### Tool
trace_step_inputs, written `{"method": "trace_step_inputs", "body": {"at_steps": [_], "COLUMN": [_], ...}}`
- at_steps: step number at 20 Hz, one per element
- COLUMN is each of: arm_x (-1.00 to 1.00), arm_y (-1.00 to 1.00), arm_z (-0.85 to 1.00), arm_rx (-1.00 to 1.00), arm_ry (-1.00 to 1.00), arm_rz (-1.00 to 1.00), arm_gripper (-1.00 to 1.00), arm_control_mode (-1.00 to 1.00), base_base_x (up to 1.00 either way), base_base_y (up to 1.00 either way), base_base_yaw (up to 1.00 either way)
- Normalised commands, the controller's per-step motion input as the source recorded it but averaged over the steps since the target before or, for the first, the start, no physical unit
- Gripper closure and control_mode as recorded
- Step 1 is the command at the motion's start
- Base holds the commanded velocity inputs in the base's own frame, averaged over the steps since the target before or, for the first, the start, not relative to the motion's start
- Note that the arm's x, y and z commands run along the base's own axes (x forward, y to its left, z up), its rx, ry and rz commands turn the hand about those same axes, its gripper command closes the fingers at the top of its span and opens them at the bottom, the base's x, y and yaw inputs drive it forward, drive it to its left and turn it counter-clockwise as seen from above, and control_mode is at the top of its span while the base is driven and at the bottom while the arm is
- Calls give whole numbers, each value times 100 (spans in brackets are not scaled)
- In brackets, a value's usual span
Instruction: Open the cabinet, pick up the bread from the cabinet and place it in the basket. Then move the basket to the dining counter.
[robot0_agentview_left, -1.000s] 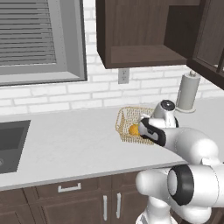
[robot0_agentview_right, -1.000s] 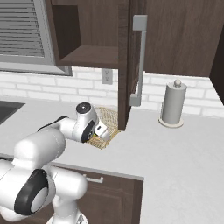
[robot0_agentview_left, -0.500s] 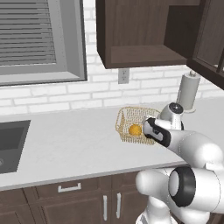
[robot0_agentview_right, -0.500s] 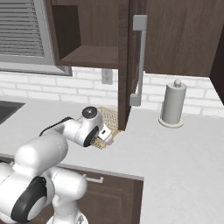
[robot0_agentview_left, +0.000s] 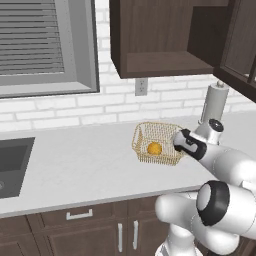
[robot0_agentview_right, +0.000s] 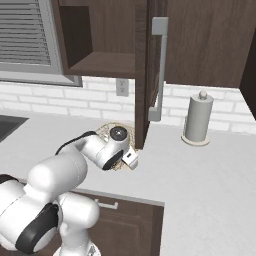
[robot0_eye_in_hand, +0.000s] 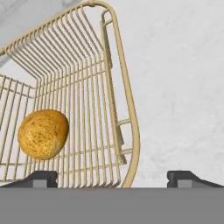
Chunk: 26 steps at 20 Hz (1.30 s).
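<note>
Since the earlier frame the hand (robot0_eye_in_hand: 111, 177) has drawn back to the right rim of the basket (robot0_agentview_left: 159, 144), centre-right of the left base view, fingers spread wide and empty. One bread (robot0_agentview_left: 154, 148) lies inside one basket on the tabletop (robot0_agentview_left: 75, 165); one paper-towel roll (robot0_agentview_right: 197, 119) stands right of the cabinet (robot0_agentview_right: 147, 60), whose door is open.

Worktop (robot0_agentview_left: 75, 165): pale grey-white, running along the white brick wall. Inset dark sink (robot0_agentview_left: 12, 162) at its left end. Standing directly on it: wire basket (robot0_agentview_left: 157, 143), mid-surface; paper towel holder (robot0_agentview_right: 197, 119), upright, to the right near the wall.
</note>
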Motion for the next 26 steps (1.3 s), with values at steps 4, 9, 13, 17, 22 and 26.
{"method": "trace_step_inputs", "body": {"at_steps": [4, 9, 13, 17, 22, 26], "arm_x": [0, 0, 5, 3, 10, 19], "arm_y": [-17, -17, -9, -11, -10, -1], "arm_z": [0, 0, 0, 0, 0, 0], "arm_rx": [13, 14, 16, 13, 10, 5], "arm_ry": [0, 0, 0, 0, 0, 0], "arm_rz": [6, 7, 11, 12, 11, 6], "arm_gripper": [-100, -100, -100, -100, -100, -100], "arm_control_mode": [-100, -100, -100, -100, -100, -100], "base_base_x": [0, 0, 0, 0, 0, 0], "base_base_y": [0, 0, 0, 0, 0, 0], "base_base_yaw": [0, 0, 0, 0, 0, 0]}}
